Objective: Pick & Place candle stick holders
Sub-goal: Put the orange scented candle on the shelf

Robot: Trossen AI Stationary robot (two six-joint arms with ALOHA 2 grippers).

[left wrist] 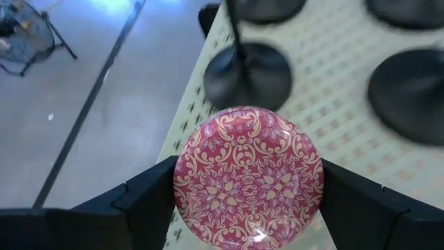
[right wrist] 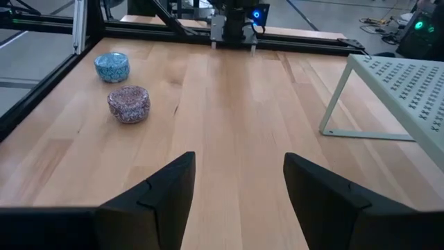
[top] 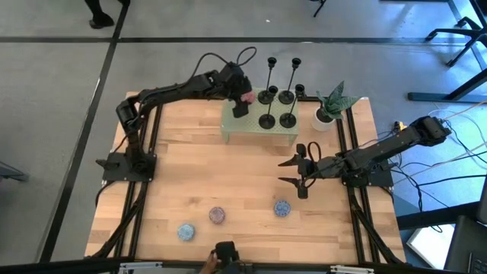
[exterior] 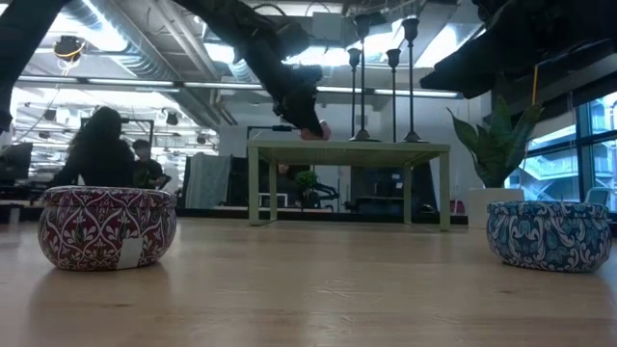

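Left claw (left wrist: 248, 191), pinching a round red floral-patterned tin (left wrist: 248, 178), hovers over the pale green perforated stand (top: 232, 125) just beside the four black metal candle stick holders (top: 277, 97).

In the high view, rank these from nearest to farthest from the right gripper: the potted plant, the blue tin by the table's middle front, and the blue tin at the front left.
1. The blue tin by the middle front, just in front of the right gripper.
2. The potted plant, behind it at the back right corner; farther than the first.
3. The front-left blue tin, across the table, clearly farthest.
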